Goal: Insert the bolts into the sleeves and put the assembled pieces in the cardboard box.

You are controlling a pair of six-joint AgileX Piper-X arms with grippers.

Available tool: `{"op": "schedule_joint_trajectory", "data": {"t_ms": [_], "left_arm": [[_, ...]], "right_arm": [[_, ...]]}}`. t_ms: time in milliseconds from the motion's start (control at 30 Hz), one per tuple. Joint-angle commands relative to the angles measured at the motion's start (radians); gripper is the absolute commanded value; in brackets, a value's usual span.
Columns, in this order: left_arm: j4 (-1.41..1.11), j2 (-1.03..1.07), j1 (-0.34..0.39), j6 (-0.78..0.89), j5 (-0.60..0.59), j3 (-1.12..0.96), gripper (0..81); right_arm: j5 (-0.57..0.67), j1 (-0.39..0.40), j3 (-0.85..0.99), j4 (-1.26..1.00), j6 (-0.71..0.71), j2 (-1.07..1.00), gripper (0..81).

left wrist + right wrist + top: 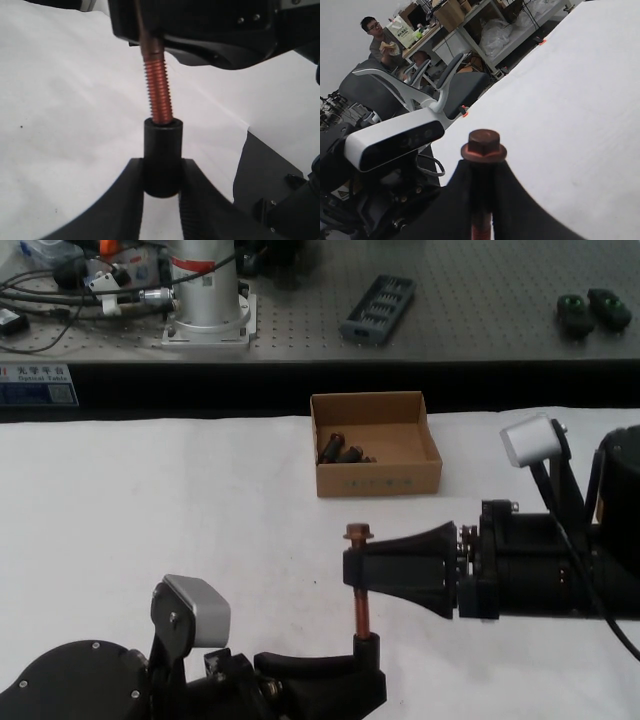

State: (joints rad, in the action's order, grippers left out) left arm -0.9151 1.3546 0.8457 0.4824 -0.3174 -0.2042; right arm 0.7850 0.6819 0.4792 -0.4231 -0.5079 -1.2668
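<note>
My right gripper (pixel 355 570) is shut on a copper bolt (pixel 359 610), held upright just below its hex head (pixel 483 145). The bolt's threaded end (pixel 159 90) enters the top of a black sleeve (pixel 162 155). My left gripper (pixel 161 195) is shut on that sleeve, holding it upright near the front of the bench (pixel 367 652). The cardboard box (pixel 375 480) stands behind them at the back middle of the white cloth, with two or three dark assembled pieces (pixel 340 451) lying in it.
A white cloth (pixel 150 510) covers the bench. Behind it, on the perforated table, are a metal column base (pixel 205 300), cables, a dark rack (pixel 378 306) and two green-black parts (pixel 594 311). The left arm's camera housing (pixel 395 137) sits close to the bolt.
</note>
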Motion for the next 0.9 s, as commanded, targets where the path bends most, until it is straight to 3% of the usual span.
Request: {"op": "schedule_joint_trajectory", "data": {"t_ms": [0, 333, 500, 867], "left_arm": [[-0.029, 0.000, -0.003, 0.007, 0.028, -0.012, 4.4], [-0.033, 0.000, -0.003, 0.022, 0.060, -0.012, 4.4], [-0.037, 0.000, -0.003, 0.145, 0.079, -0.012, 4.4], [-0.021, 0.000, -0.003, 0.219, 0.043, -0.013, 4.4]], "right_arm": [[0.017, -0.005, -0.023, 0.012, 0.007, 0.010, 1.6], [0.017, -0.005, -0.027, -0.034, -0.014, 0.010, 1.6], [0.017, -0.005, -0.027, -0.034, -0.014, 0.010, 1.6], [0.062, -0.005, -0.027, -0.034, -0.012, 0.010, 1.6]]}}
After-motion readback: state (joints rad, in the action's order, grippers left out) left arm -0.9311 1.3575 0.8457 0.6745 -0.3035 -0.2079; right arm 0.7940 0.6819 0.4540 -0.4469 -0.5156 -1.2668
